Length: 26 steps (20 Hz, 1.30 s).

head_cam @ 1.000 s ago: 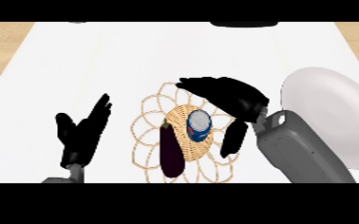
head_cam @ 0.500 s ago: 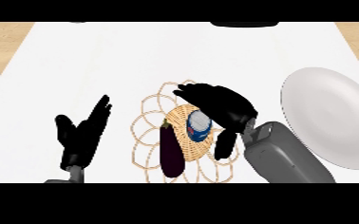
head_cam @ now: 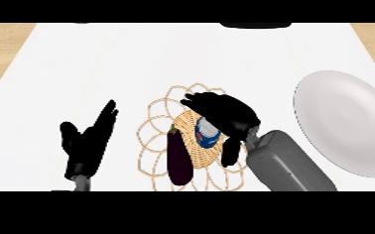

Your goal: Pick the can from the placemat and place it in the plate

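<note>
Right black robot hand (head_cam: 223, 113) sits over the round woven wicker placemat (head_cam: 157, 124), fingers and thumb curled down around the small blue-and-white can (head_cam: 207, 134), which is still on the mat, right under the palm. Dark purple eggplant (head_cam: 179, 156) lies just left of the can, also on the mat. Big white round plate (head_cam: 338, 121) is off to the hand's right, well apart, on the white table (head_cam: 110, 64). Left robot hand (head_cam: 88, 141) rests open, fingers up, left of the mat.
</note>
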Motion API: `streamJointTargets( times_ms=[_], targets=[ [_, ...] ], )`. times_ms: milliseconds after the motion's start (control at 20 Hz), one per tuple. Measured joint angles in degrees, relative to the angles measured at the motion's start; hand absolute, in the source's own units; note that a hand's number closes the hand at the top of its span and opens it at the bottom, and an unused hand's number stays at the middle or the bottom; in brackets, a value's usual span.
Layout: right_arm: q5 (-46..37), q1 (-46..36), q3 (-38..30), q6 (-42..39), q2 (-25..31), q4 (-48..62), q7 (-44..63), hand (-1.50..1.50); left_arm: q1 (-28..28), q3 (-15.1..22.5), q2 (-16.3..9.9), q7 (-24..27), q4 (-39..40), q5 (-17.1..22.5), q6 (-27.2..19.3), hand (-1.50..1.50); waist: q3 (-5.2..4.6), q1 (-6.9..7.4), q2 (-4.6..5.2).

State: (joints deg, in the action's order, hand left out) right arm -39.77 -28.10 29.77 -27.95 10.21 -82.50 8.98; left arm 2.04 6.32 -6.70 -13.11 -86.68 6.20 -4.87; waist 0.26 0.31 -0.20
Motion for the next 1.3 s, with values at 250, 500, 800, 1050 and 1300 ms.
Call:
streamJointTargets(
  times_ms=[250,500,800,1050,1300],
  targets=[
    [-3.56,-1.15,1.45,-0.93,-0.17,3.68,-3.75,1.50,-0.83,-1.02,-0.07,1.19,2.01,0.28,1.31,0.00,0.07,0.01,-0.04],
    [-7.89,-3.03,1.50,1.10,-1.51,6.72,-7.57,1.50,-1.26,-1.93,0.03,1.62,3.08,0.20,1.86,0.00,0.13,0.06,-0.21],
    [-11.90,-1.90,0.44,5.02,-2.16,6.36,-11.19,1.50,-0.17,-1.41,0.97,1.33,1.24,-0.90,1.32,0.00,-0.01,-0.07,-0.20],
    [-14.38,-2.83,-13.03,14.17,-2.85,11.06,4.98,1.50,0.91,-2.01,0.60,1.05,0.07,-0.79,0.95,0.00,0.09,-2.08,0.40],
    [-19.06,-5.29,-25.24,25.01,-1.14,13.10,22.72,1.50,2.41,-2.73,0.34,1.06,-1.60,-0.49,0.51,0.00,-0.03,-3.62,0.57]
  ],
)
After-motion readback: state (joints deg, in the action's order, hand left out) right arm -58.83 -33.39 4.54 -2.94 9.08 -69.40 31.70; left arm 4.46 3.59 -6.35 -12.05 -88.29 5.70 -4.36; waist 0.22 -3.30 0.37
